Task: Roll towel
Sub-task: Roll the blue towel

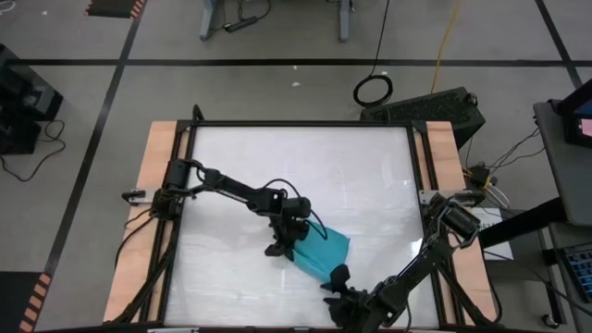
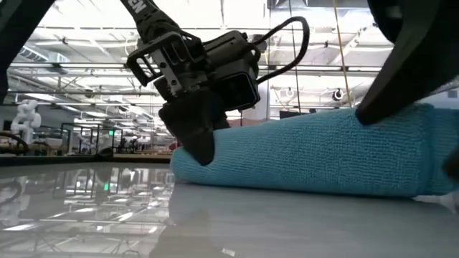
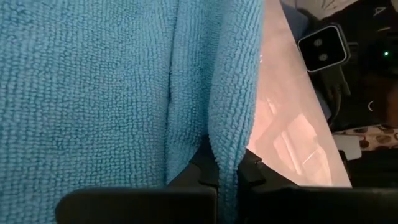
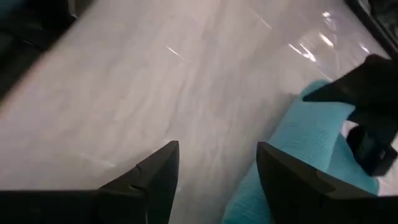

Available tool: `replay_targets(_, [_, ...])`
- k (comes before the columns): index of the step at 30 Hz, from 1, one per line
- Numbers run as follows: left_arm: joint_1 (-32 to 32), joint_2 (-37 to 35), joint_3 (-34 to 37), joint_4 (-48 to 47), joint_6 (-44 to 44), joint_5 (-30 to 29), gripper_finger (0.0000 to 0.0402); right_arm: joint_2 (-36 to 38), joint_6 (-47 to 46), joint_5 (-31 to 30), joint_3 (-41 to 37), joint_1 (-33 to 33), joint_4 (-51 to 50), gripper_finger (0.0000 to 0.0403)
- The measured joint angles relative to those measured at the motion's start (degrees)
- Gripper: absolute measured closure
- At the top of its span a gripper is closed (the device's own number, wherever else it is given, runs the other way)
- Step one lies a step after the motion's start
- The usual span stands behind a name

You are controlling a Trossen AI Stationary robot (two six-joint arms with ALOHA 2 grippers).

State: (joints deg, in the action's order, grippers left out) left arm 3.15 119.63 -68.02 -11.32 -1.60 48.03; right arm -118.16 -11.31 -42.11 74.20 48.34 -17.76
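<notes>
White tabletop (image 1: 240, 166) was bare otherwise. Left gripper (image 1: 289, 242) was clamped on the towel (image 1: 324, 252) edge, right gripper (image 1: 339, 289) part open w/ roll just beside its fingers. Imo keep tension, roll evenly.

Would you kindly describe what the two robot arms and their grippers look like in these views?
Both arms are dark, slim and jointed, mounted at the table's side rails. The left gripper carries a boxy black housing with a bare metal bracket and a looping black cable, seen in the low view; its fingers are matte black and tapered. The right gripper has two flat, black, wedge-shaped fingers. White letters "EN" are legible on the left arm.
</notes>
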Motion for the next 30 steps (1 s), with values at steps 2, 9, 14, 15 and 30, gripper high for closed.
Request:
replay_targets(2, [-0.2,0.0,-0.2,-0.6,-0.1,0.0,0.0397,-0.5,-2.3,-1.9,0.8,0.2,-3.0,0.0199])
replay_targets(9, [-0.1,0.0,-0.1,-3.7,-0.6,-1.5,0.0397,-0.8,-7.7,-5.5,1.3,1.0,-8.4,0.0221])
replay_targets(14, [-0.3,0.0,-0.1,-4.3,-0.7,-1.6,0.0397,-0.8,-16.1,-4.3,1.0,1.0,-15.3,0.0236])
replay_targets(15, [-0.3,0.0,-0.1,-4.3,-0.8,-1.6,0.0397,-0.8,-18.1,-4.2,0.9,1.0,-17.0,0.0238])
replay_targets(30, [-0.2,-1.8,-4.5,-7.1,-6.0,-7.3,0.0274,-0.4,-29.2,0.0,-4.7,-0.5,-10.4,0.0248])
